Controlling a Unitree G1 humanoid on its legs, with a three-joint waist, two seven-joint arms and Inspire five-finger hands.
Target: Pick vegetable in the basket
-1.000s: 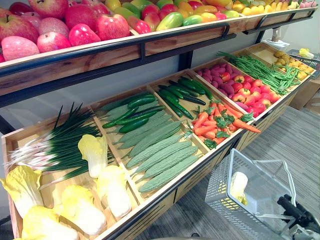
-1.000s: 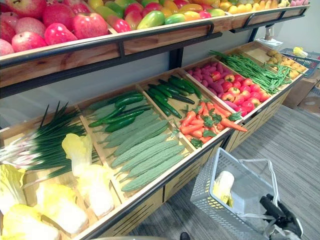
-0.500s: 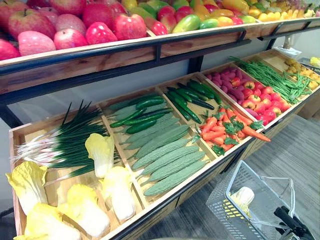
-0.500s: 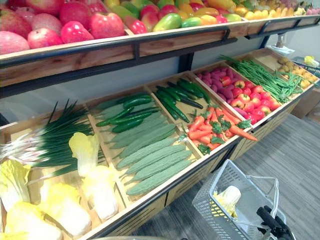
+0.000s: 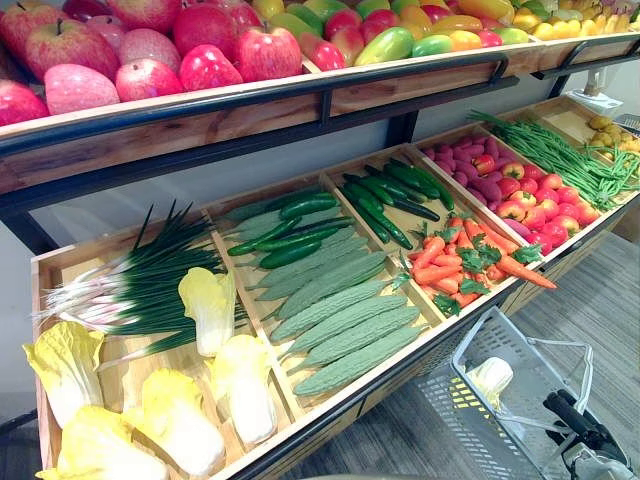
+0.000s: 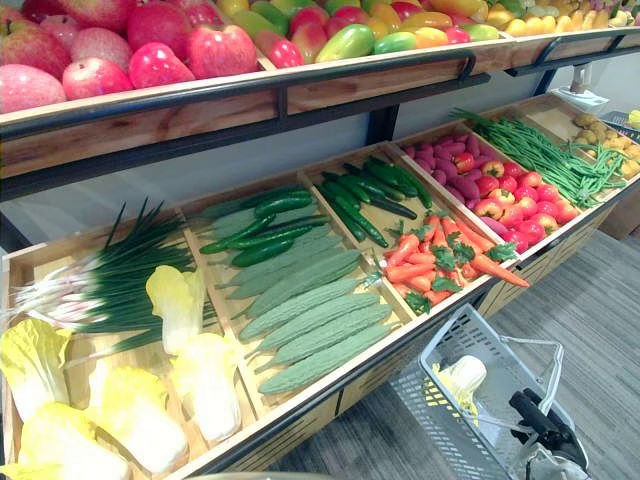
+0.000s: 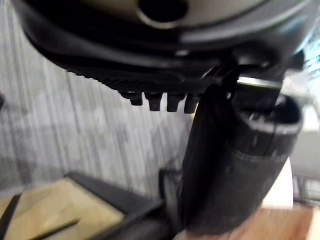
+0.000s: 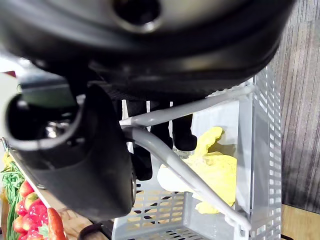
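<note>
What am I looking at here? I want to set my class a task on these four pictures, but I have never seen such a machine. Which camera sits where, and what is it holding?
This is a humanoid robot with two arms that end in dark hands. The two wide pictures come from a stereo camera on its head. It looks down at a stand with cabbages, spring onions, cucumbers and carrots on the lower tier and apples above.

The two close pictures come from cameras on the wrists. The right hand is curled round the handles of a grey basket. The basket hangs beside the stand with one cabbage inside. The left hand holds nothing and is over the floor.
</note>
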